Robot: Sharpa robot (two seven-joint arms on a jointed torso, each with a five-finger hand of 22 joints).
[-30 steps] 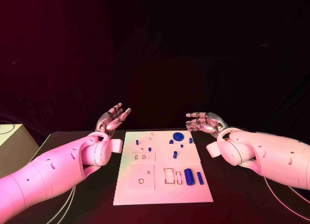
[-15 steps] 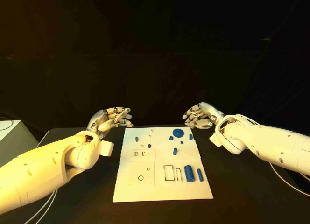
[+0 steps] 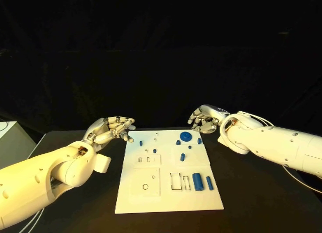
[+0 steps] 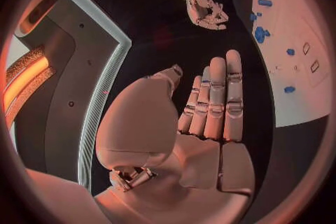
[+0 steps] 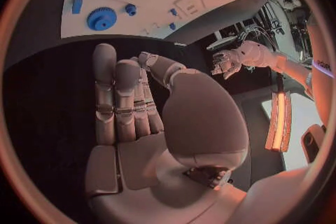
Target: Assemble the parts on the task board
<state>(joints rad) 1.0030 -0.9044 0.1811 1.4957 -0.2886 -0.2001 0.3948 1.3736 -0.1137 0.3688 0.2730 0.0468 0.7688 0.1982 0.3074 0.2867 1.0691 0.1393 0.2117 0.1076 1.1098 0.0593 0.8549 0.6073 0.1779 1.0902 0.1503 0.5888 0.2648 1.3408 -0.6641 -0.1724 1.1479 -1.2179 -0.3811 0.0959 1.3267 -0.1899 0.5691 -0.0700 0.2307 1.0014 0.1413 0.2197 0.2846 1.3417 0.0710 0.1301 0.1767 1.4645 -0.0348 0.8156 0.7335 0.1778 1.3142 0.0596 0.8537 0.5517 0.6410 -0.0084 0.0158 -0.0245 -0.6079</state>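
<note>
The board (image 3: 168, 194) lies flat in the middle of the black table (image 3: 273, 204), long side running near to far. Both hands hover at its far end, one off each far corner, and neither touches anything.

The left hand (image 3: 110, 128) sits just off the far left corner, holding nothing; from the head its fingers look loosely bent, while the left wrist view shows them (image 4: 217, 98) straight and side by side. The right hand (image 3: 205, 118) hangs just beyond the far right corner, also holding nothing; from the head its fingers curl slightly, and the right wrist view shows them (image 5: 119, 101) stretched out together above the dark table.

On the board, some blue parts stand upright and others lie flat. A gear (image 3: 185, 136) rests at the far end, closest to the right hand, with a short peg (image 3: 199, 141) just right of it. Another peg (image 3: 183, 157) stands mid-board. Near the right edge, a thick cylinder (image 3: 197, 181) and a thinner pin (image 3: 209, 182) lie side by side, beside two rectangular slots (image 3: 181, 181). Small blue bits (image 3: 154, 151) dot the far left half; too small to make out.
</note>
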